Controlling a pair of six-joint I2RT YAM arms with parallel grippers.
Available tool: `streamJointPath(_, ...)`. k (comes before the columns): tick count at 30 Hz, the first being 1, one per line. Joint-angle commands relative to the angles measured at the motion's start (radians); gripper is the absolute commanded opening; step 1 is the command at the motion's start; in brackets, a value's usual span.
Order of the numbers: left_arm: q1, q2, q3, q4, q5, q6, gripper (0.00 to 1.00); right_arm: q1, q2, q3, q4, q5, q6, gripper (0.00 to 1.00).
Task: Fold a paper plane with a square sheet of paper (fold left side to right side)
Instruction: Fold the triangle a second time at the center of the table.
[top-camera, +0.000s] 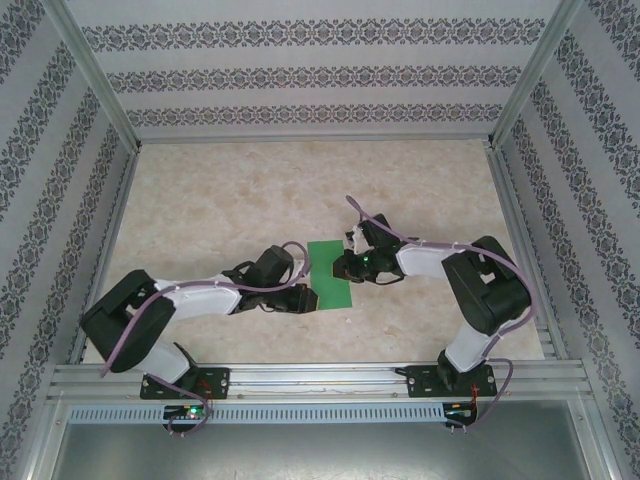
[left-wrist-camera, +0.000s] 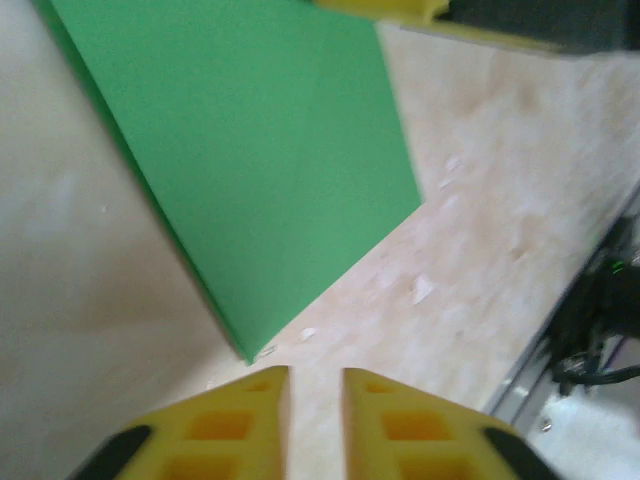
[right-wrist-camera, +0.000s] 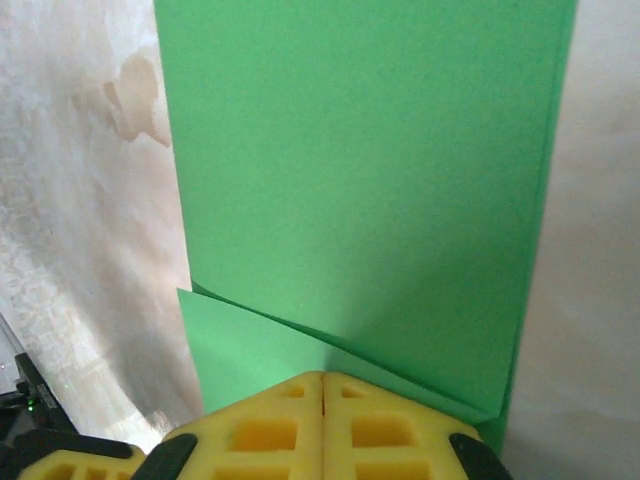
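Right fingers (right-wrist-camera: 260, 430) together on folded bright-green paper sheet's (top-camera: 328, 275) 3 o'clock edge, likely pinning crease; left fingers (left-wrist-camera: 240, 425) slightly apart, clear at 8 o'clock.

A beige marbled tabletop (top-camera: 230, 200) fills the floor of the cell. Wallpaper with dark floral bands covers the far wall (top-camera: 320, 75), the left wall (top-camera: 40, 150) and the right wall (top-camera: 590, 150). Slanted aluminium posts (top-camera: 95, 70) stand at the two far corners. Along the near edge runs a grooved aluminium rail (top-camera: 320, 378), with a pale slotted strip (top-camera: 320, 412) just nearer and a plain grey panel (top-camera: 320, 450) below that. The right wrist view shows a tan blotch (right-wrist-camera: 135, 95) on the tabletop.
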Motion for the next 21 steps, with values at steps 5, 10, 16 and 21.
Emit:
streamJointPath(5,0.104,-0.081,-0.005,-0.013,-0.073,0.011,0.40,-0.037,-0.201,-0.058,0.007,0.137,-0.035,0.50)
streamJointPath(10,0.140,-0.015,0.033,0.018,-0.035,0.038,0.43,-0.088,-0.293,-0.156,0.039,0.144,-0.030,0.66)
streamJointPath(16,0.144,0.114,0.095,0.054,-0.009,0.054,0.43,-0.119,-0.364,-0.238,0.070,0.116,-0.023,0.76)
streamJointPath(21,0.144,0.196,0.132,0.091,0.007,0.063,0.38,-0.124,-0.380,-0.269,0.070,0.091,-0.030,0.76)
